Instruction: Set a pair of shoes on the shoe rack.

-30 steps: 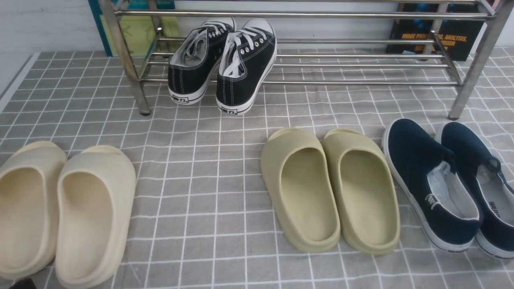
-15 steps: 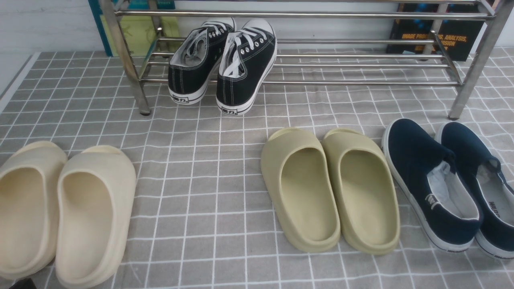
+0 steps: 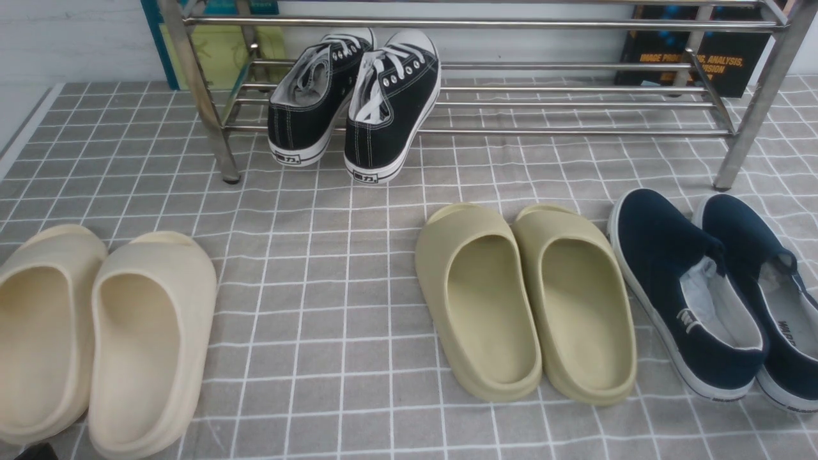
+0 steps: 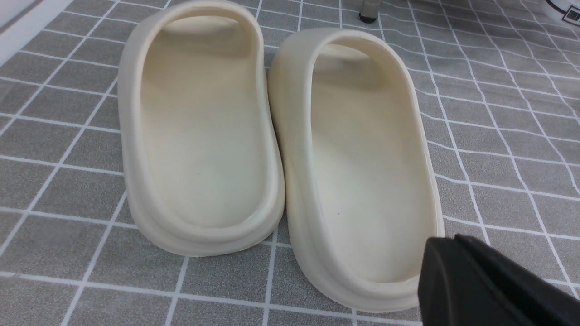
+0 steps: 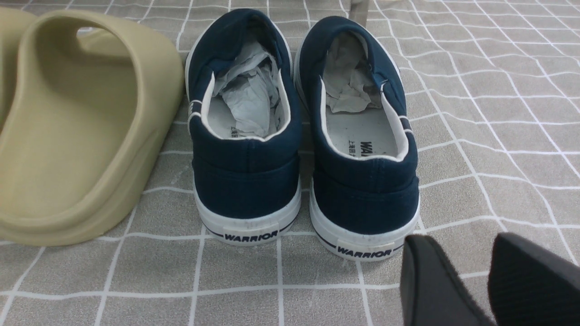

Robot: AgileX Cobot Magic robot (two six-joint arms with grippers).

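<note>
Left jaws (image 4: 446, 240) closed, right jaws (image 5: 462, 237) parted; olive slides (image 3: 524, 306) beside navy slip-ons (image 3: 690, 294).

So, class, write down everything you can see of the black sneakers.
The black sneakers look like canvas, with white laces, pale toe caps, white soles and silver eyelets. They sit upright, side by side, on the rack's lower tier, near its left end, toes toward the wall, heels jutting out over the front bar. No gripper touches them.
</note>
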